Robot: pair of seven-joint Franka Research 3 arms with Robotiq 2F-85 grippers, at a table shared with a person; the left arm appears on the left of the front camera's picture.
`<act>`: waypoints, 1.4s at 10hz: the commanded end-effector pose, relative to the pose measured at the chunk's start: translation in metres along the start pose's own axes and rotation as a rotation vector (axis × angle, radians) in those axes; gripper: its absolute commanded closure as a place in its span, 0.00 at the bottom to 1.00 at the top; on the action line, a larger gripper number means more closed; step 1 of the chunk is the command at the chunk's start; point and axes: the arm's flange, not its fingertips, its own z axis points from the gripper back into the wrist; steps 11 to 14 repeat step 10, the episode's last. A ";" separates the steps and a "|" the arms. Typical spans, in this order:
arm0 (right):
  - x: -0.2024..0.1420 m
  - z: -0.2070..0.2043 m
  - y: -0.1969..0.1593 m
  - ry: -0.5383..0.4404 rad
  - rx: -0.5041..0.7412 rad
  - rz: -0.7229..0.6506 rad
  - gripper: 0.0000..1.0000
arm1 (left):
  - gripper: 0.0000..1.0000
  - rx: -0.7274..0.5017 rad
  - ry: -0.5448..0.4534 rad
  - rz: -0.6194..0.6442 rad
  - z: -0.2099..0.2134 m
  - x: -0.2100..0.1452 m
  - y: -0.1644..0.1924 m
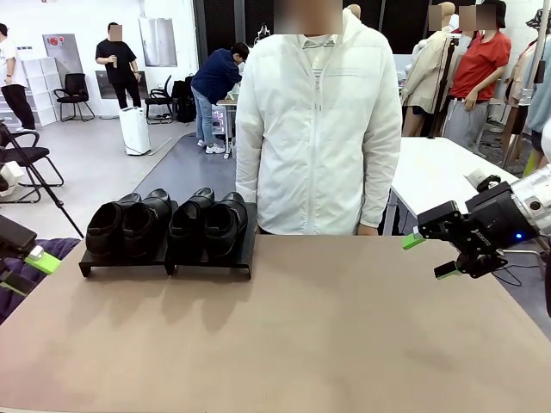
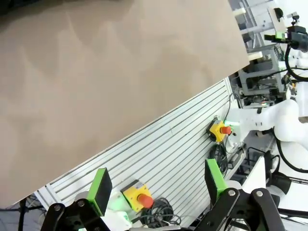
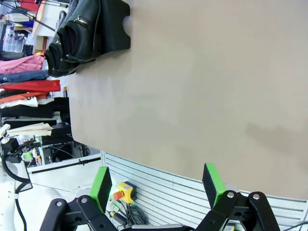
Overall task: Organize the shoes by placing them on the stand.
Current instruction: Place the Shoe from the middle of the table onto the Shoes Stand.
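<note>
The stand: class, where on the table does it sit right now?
In the front view the stand sits at the table's far left, by the person's edge, with all four shoes lined up on it.

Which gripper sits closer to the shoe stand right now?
Left. The left gripper is at the table's left edge, just beside the stand holding the four shoes. The right gripper hovers open off the far right side, across the table from it.
</note>
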 end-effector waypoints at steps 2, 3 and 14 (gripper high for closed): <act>0.001 -0.001 0.002 -0.004 0.026 -0.009 0.00 | 0.00 -0.024 -0.010 -0.013 -0.001 -0.001 0.002; 0.001 -0.001 0.002 -0.004 0.026 -0.009 0.00 | 0.00 -0.024 -0.010 -0.013 -0.001 -0.001 0.002; 0.001 -0.001 0.002 -0.004 0.026 -0.009 0.00 | 0.00 -0.024 -0.010 -0.013 -0.001 -0.001 0.002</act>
